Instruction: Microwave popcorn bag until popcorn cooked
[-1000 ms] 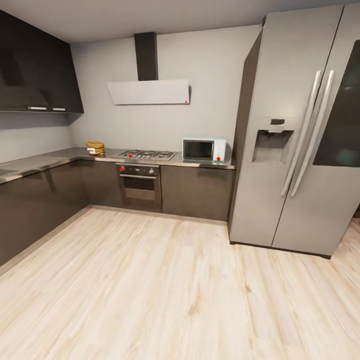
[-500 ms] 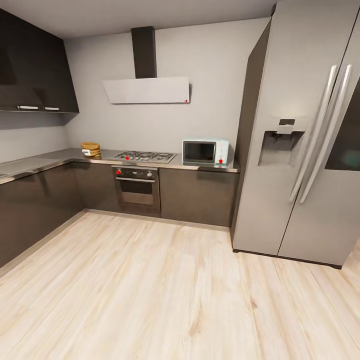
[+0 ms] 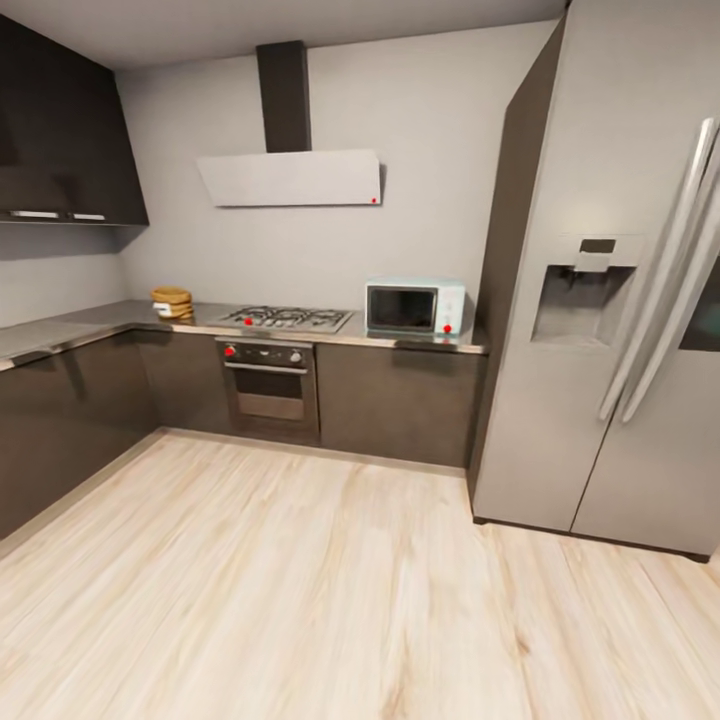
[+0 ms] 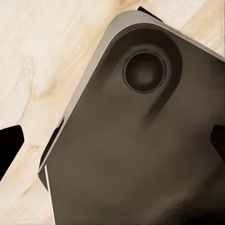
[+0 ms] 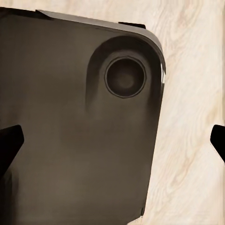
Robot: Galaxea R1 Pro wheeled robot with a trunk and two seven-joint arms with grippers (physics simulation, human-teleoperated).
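While the head view looks across a pale wood floor (image 3: pixel 330 590), the kitchen run sits in the upper half of the frame. The popcorn bag (image 3: pixel 172 302) is small at left of centre, standing on the grey countertop (image 3: pixel 90 322) near the back-wall corner; it reads as a tan squat shape with a pale label, detail too small to make out. The gas hob (image 3: pixel 285 318) is just right of it, with the built-in oven (image 3: pixel 268 380) and its red left knob below. The microwave (image 3: pixel 415 307) stands further right on the same countertop, centre-right of the frame, door closed, dark glass, a red light at its lower right corner. It is well apart from the bag, with the hob between them. The hood (image 3: pixel 292 175) is above the hob, dark wall cabinets (image 3: pixel 60 140) at upper left, and the steel fridge (image 3: pixel 620 300) takes up the right side. In the left wrist view, the left gripper (image 4: pixel 112 145) has dark fingertips (image 4: pixel 9 145) at opposite frame edges, wide apart, nothing between them; behind is the robot's dark base plate (image 4: pixel 136 150) over wood floor. In the right wrist view it's the same: the right gripper (image 5: pixel 112 145) has fingertips (image 5: pixel 9 143) spread to the edges, holding nothing.
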